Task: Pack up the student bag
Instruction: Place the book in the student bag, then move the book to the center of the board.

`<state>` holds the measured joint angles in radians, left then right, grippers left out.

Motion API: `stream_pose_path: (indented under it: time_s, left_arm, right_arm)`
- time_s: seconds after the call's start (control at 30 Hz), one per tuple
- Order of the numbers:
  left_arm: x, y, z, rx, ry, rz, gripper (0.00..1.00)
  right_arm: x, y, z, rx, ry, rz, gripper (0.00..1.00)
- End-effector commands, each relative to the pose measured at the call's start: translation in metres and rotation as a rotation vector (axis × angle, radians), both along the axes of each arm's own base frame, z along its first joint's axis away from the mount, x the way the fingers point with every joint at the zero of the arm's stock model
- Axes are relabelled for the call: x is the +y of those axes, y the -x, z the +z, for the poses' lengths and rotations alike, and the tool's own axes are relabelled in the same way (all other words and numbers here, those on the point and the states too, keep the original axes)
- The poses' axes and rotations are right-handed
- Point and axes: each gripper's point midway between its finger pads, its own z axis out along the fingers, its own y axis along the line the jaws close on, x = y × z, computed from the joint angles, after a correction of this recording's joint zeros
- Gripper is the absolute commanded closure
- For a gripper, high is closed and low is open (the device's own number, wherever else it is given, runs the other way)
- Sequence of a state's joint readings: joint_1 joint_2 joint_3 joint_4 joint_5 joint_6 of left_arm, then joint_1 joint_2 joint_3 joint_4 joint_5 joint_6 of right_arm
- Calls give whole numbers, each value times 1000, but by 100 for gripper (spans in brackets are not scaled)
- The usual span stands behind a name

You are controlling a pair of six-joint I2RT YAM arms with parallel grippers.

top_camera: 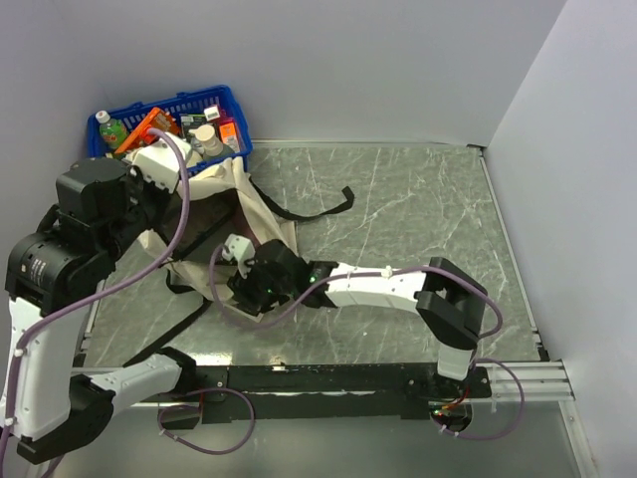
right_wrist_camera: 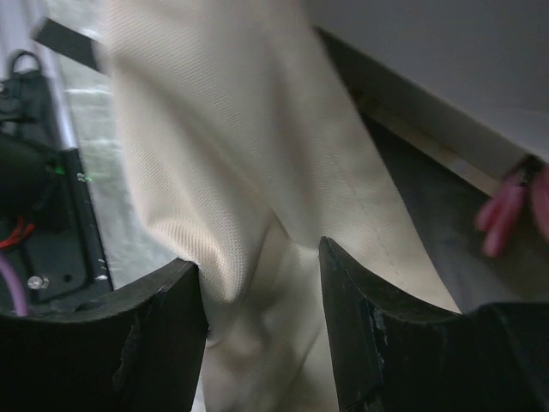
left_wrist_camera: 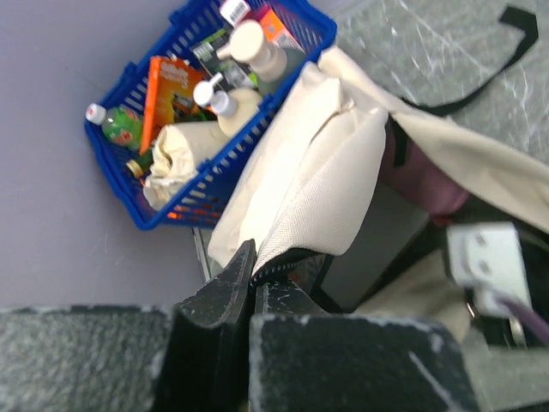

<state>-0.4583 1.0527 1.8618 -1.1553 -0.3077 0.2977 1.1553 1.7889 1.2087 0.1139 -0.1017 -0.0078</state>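
The student bag (top_camera: 261,207), cream fabric with black straps (top_camera: 320,206), lies slumped at the left of the table beside the basket. My left gripper (left_wrist_camera: 253,270) is shut on the bag's zippered rim and holds the cream flap (left_wrist_camera: 326,163) up. A dark opening shows below the flap, with something maroon (left_wrist_camera: 422,182) inside. From the right, my right gripper (top_camera: 234,267) reaches into the bag's front. Its jaws stand apart around a bunched fold of the cream fabric (right_wrist_camera: 223,129), which fills the gap at my right gripper (right_wrist_camera: 262,257).
A blue plastic basket (top_camera: 199,97) stands in the far left corner against the wall, full of bottles and packets. In the left wrist view the basket (left_wrist_camera: 113,165) lies just behind the bag. Something pink (right_wrist_camera: 502,215) shows at the right edge of the right wrist view.
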Motion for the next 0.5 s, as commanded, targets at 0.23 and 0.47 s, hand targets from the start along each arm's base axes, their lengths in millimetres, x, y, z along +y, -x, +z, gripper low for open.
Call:
stream_pose_path:
  time_s: [0.23,0.47]
  left_arm:
    - [6,73,83,-193,145,-150,99]
    - [-57,131,110,-315,238,-631,99]
  right_arm:
    - [-62,-58,-34,38,159,-237,48]
    - [-104,-41,-15,37,73,-340,53]
